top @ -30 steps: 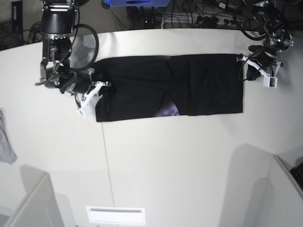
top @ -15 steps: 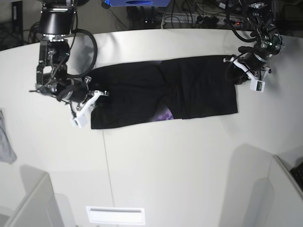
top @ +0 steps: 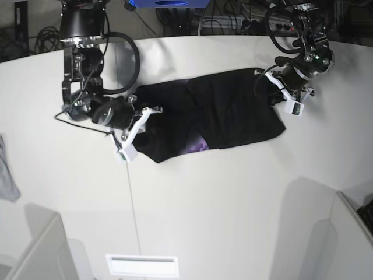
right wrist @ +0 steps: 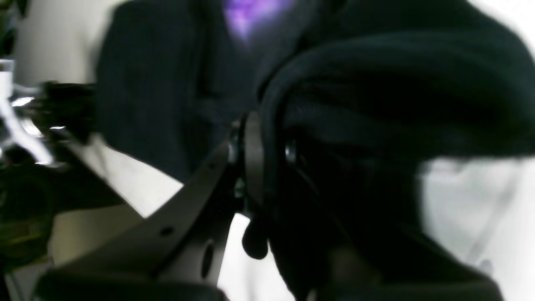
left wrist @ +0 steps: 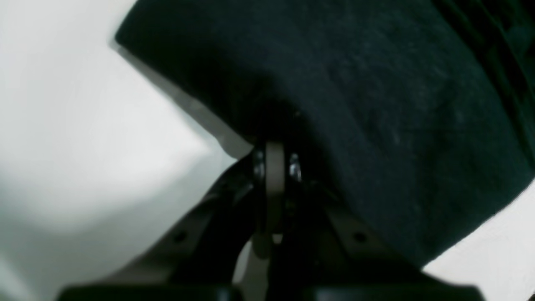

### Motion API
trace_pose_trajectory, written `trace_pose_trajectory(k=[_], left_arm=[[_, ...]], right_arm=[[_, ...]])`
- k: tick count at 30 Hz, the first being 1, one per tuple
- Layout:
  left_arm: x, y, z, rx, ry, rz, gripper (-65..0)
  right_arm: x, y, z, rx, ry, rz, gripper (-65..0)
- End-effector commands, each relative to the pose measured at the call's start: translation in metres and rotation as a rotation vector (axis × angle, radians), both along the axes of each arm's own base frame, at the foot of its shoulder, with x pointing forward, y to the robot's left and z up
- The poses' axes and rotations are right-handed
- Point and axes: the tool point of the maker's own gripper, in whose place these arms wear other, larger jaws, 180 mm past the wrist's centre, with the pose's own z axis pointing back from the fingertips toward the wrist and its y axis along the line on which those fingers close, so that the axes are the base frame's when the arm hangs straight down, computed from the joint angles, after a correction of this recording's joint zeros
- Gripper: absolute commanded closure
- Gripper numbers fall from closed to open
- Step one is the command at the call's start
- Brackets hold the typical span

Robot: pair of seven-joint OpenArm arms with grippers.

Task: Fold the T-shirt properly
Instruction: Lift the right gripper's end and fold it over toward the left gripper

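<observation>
Black shirt, a purple patch showing at its 6 o'clock edge, lies bunched at 12 o'clock on the white table, its 3 o'clock end pinched in the left hand and its 9 o'clock end clamped in the right hand.

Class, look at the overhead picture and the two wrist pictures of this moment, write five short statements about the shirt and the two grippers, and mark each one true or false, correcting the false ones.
1. The T-shirt is black. True.
2. The left gripper is open and clear of the cloth. False: it is shut on the T-shirt's edge.
3. The right gripper grips a thick bunch of the T-shirt. True.
4. A purple print shows at the T-shirt's lower edge. True.
5. The small grey cloth lies on top of the T-shirt. False: it lies apart, at the table's left edge.
</observation>
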Motion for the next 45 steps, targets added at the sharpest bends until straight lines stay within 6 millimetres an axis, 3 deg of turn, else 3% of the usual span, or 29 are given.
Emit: trace_pose_trajectory(k=[1, 13, 17, 20, 28, 32, 39, 45], left_arm=[[0.003, 0.002, 0.003, 0.024, 0.001, -0.02, 0.0], [0.009, 0.005, 0.003, 0.05, 0.04, -0.017, 0.0], [0.024, 0.006, 0.01, 0.05, 0.011, -0.015, 0.0], [0.039, 0.003, 0.019, 0.048, -0.023, -0.018, 0.0], [0.07, -0.027, 0.03, 0.034, -0.062, -0.047, 0.0], [0.077, -0.035, 0.035, 0.03, -0.076, -0.067, 0.0], [0.076, -0.031, 0.034, 0.037, -0.074, -0.062, 0.0], [0.073, -0.029, 0.032, 0.039, -0.067, -0.06, 0.0]], right_arm=[[0.01, 0.009, 0.019, 0.032, -0.063, 0.007, 0.0], [-0.005, 0.07, 0.035, 0.101, -0.117, 0.141, 0.0], [-0.005, 0.088, 0.043, 0.121, -0.151, 0.177, 0.0], [0.001, 0.092, 0.048, 0.133, -0.155, 0.149, 0.0], [0.014, 0.108, 0.068, 0.164, -0.185, 0.137, 0.0], [0.019, 0.117, 0.076, 0.188, -0.196, 0.136, 0.0], [0.027, 0.127, 0.059, 0.193, -0.129, 0.135, 0.0], [0.028, 0.142, 0.066, 0.217, -0.144, 0.152, 0.0]])
